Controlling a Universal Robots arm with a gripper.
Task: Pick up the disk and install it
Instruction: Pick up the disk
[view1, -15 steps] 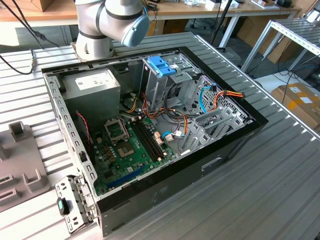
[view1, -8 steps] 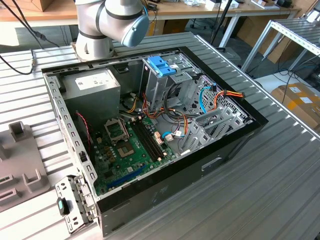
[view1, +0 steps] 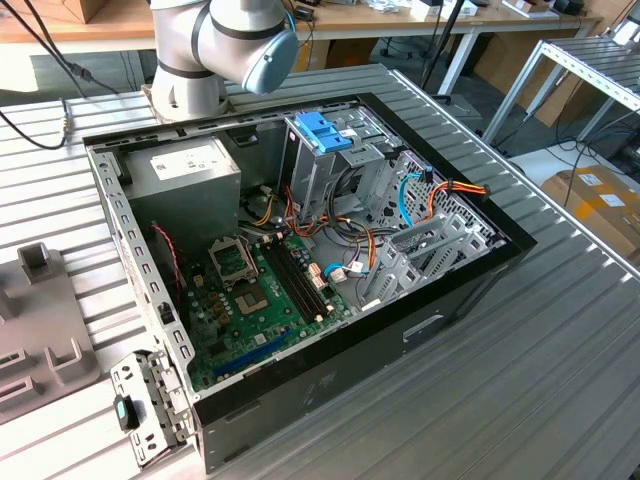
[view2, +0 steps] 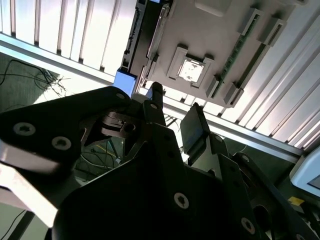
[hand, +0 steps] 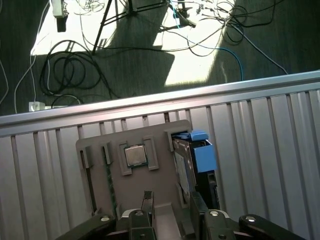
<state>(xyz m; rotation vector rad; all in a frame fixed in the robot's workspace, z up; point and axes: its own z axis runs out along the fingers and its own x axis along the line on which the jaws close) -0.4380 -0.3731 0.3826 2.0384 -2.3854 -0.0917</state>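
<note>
Grey plastic holder (hand: 97, 190) sits on the metal table (hand: 270, 150) in the first wrist view, a chip (hand: 135, 156) in it. Beside the chip the disk (hand: 182, 170) stands on edge in a slot, blue rails (hand: 204, 155) on it. The gripper (hand: 171, 200) hangs near, fingers (hand: 146, 200) apart, holding nothing. I think the disk is hard, a bit heavy and easy to break; its stiff edges look best to hold.

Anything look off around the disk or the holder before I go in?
Nothing stands out. In the first wrist view the disk stands on edge in its slot of the grey holder, blue rails in place, beside the processor chip. The tool is open, holding nothing.
</note>
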